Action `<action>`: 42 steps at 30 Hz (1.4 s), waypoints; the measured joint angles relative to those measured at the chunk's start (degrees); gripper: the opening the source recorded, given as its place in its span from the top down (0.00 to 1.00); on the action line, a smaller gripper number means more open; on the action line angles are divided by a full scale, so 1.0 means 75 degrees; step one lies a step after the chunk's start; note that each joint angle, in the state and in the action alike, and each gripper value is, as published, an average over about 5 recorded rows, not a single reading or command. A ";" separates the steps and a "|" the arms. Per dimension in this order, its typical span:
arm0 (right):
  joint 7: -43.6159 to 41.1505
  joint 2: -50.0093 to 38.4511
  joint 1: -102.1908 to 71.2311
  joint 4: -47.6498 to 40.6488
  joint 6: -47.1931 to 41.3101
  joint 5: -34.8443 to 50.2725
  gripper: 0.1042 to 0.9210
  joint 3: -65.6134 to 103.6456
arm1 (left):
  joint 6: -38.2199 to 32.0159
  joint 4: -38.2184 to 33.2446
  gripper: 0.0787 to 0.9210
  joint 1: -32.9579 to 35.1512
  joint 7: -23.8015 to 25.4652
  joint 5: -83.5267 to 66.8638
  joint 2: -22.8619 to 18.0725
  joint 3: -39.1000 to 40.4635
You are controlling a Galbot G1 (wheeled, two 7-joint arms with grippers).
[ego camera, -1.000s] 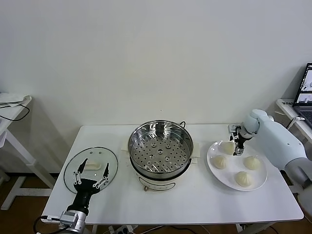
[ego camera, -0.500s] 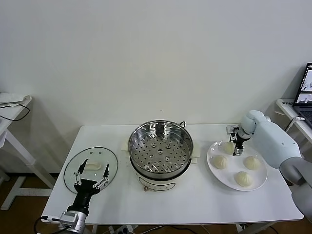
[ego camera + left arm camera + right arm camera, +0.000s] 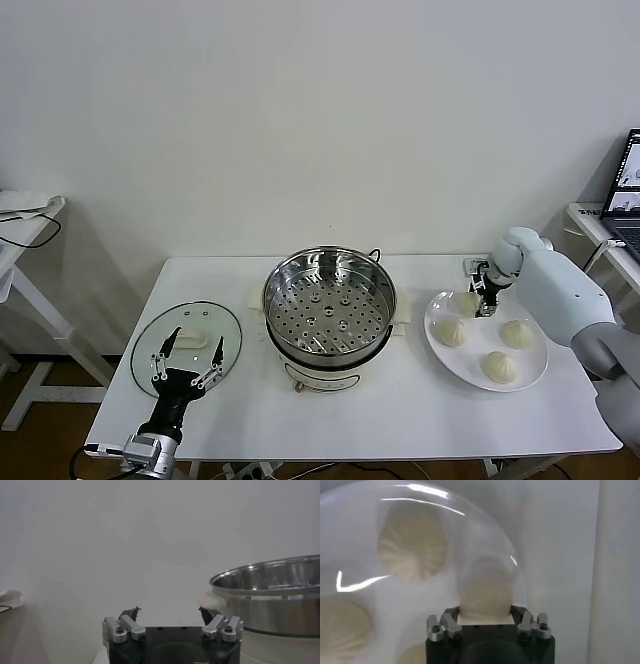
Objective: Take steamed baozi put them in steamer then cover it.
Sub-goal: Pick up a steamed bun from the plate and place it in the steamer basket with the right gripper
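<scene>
Four cream-white baozi lie on a white plate (image 3: pixel 482 343) at the right. My right gripper (image 3: pixel 484 303) is down over the far baozi (image 3: pixel 467 299). In the right wrist view its fingers (image 3: pixel 451 616) press both sides of that baozi (image 3: pixel 487 592), which rests on the plate (image 3: pixel 485 530). The others (image 3: pixel 450 332) (image 3: pixel 517 334) (image 3: pixel 500 366) lie loose. The steel steamer (image 3: pixel 330 305) stands open at the table's middle, its perforated tray bare; its rim shows in the left wrist view (image 3: pixel 270 590). The glass cover (image 3: pixel 148 345) lies flat at the left. My left gripper (image 3: pixel 197 336) (image 3: pixel 167 611) waits open over it.
A power strip lies on the floor below the table's front edge. A laptop (image 3: pixel 628 185) sits on a side table at the far right. Another small table (image 3: pixel 25 215) stands at the far left.
The right forearm has swung slightly left while its gripper stays at the far baozi. The left arm, cover and steamer have not moved.
</scene>
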 measured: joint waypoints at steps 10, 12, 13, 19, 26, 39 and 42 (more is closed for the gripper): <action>-0.0509 -0.1164 0.0982 0.1788 0.0662 0.1330 0.28 -0.1177 | 0.0046 -0.0095 0.12 0.0007 -0.0019 0.0002 0.0007 0.0049; -0.0634 -0.1386 0.1349 0.2251 0.0885 0.1644 0.28 -0.1540 | 0.0049 -0.0108 0.12 0.0021 -0.0022 0.0006 0.0010 0.0048; -0.0699 -0.1478 0.1555 0.2490 0.1008 0.1800 0.28 -0.1735 | 0.0049 -0.0115 0.12 0.0031 -0.0022 0.0009 0.0013 0.0044; -0.1000 -0.1772 0.2999 0.3856 0.1767 0.2637 0.29 -0.2978 | 0.0039 -0.0180 0.12 0.0112 -0.0008 0.0018 0.0052 -0.0029; -0.1082 -0.1573 0.4474 0.4975 0.2595 0.3211 0.28 -0.4263 | 0.0031 -0.0297 0.12 0.0187 -0.0003 0.0009 0.0109 -0.0153; -0.0615 -0.0070 0.5340 0.5206 0.4191 0.3099 0.29 -0.5282 | 0.0026 -0.0357 0.12 0.0201 0.0021 -0.0093 0.0199 -0.0409; -0.0507 0.0320 0.5318 0.4970 0.4526 0.2952 0.29 -0.5346 | 0.0026 -0.0357 0.12 0.0199 0.0036 -0.0138 0.0217 -0.0483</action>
